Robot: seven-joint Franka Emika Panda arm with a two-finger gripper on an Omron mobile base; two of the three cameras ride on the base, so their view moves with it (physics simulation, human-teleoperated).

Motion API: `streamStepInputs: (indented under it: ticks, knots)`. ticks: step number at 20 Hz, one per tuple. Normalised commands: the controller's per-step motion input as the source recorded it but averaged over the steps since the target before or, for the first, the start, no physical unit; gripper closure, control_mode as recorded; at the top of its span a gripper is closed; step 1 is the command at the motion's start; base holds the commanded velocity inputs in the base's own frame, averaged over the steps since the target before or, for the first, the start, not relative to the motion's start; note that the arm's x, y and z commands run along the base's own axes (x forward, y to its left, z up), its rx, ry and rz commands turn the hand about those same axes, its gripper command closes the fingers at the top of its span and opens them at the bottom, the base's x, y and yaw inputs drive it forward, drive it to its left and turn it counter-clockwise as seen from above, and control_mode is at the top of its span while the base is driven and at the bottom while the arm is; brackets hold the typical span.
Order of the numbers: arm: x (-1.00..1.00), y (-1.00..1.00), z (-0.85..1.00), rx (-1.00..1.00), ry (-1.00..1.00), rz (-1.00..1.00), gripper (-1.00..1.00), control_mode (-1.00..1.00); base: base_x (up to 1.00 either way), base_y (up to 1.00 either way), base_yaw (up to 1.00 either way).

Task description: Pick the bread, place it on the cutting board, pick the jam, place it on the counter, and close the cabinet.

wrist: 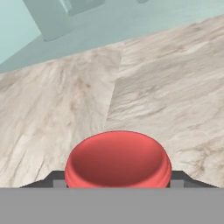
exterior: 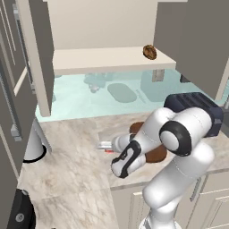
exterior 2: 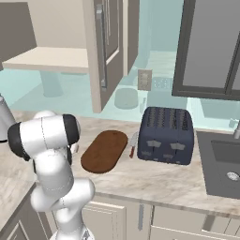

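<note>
The bread (exterior: pixel 150 52), a mottled brown lump, sits at the right end of the cream shelf inside the open cabinet (exterior: pixel 38 58). My gripper (exterior: pixel 105 146) is low over the counter (exterior: pixel 67 156), left of the cutting board (exterior: pixel 137 127), which my arm partly hides. A bit of red jam (exterior: pixel 108 151) shows at the fingertips. In the hand view the jam (wrist: pixel 117 158) fills the space between the two dark fingers (wrist: pixel 51 178) of my gripper (wrist: pixel 117 180), which is shut on it, with marbled counter (wrist: pixel 166 87) just beyond. The whole cutting board (exterior 2: pixel 104 150) lies bare.
A dark navy toaster (exterior 2: pixel 166 133) stands right of the board, with a sink (exterior 2: pixel 225 164) farther right. The cabinet doors (exterior 2: pixel 105 47) hang open over the counter. A pale cylinder on a dark base (exterior: pixel 33 147) stands at the left counter edge.
</note>
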Motion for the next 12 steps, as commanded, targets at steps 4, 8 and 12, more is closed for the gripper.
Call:
streamStepInputs:
  ticks: [4, 8, 12]
  knots:
    - [0.0, 0.0, -0.14, 0.0, 0.0, 0.0, 1.0, -1.0, 0.0, 0.0, 0.0]
    - [0.0, 0.0, -0.23, 0.0, 0.0, 0.0, 1.0, -1.0, 0.0, 0.0, 0.0]
    - [0.0, 0.0, -0.06, 0.0, 0.0, 0.0, 1.0, -1.0, 0.0, 0.0, 0.0]
